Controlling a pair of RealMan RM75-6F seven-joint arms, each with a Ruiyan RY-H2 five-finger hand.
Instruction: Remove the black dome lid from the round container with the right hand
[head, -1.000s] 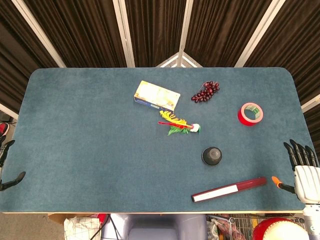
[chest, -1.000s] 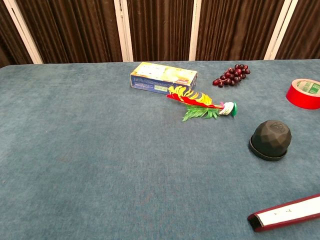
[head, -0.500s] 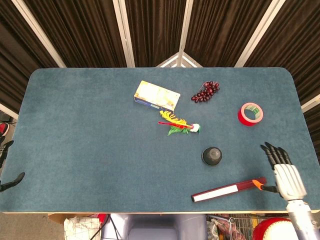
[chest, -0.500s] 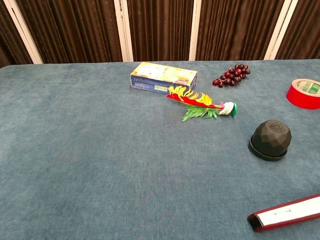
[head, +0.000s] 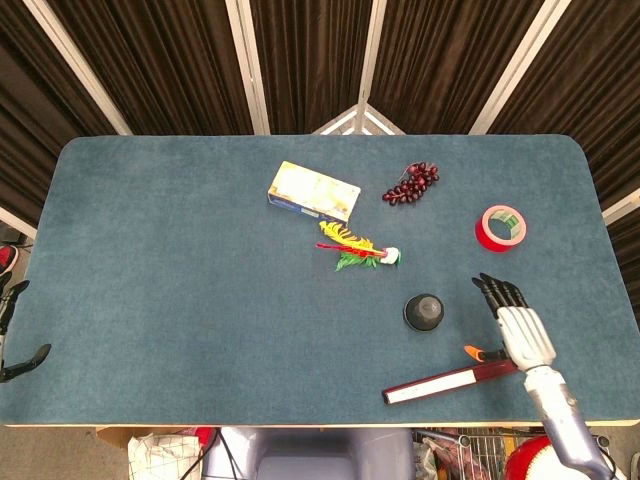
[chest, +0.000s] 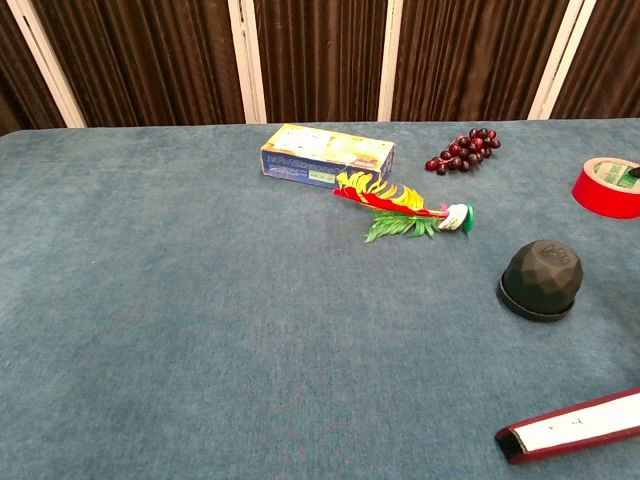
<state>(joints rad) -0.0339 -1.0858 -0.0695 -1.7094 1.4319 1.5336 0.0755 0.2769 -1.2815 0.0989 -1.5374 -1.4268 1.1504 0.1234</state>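
Note:
The black dome lid (head: 424, 312) (chest: 541, 278) sits on its round container on the blue table, right of centre. My right hand (head: 514, 323) hovers open to the right of the lid, fingers spread and pointing away from me, holding nothing; only a dark fingertip shows at the chest view's right edge. A gap of bare cloth separates it from the lid. My left hand (head: 12, 335) hangs off the table's left edge, fingers apart and empty.
A dark red and white bar (head: 458, 379) (chest: 575, 425) lies near the front edge under my right hand. A red tape roll (head: 501, 228) (chest: 608, 186), grapes (head: 411, 184), a yellow box (head: 313, 191) and a feathered toy (head: 358, 248) lie farther back.
My right hand has swept left from the table's right edge, over the bar's end, toward the dome lid. The lid and the left hand have not moved.

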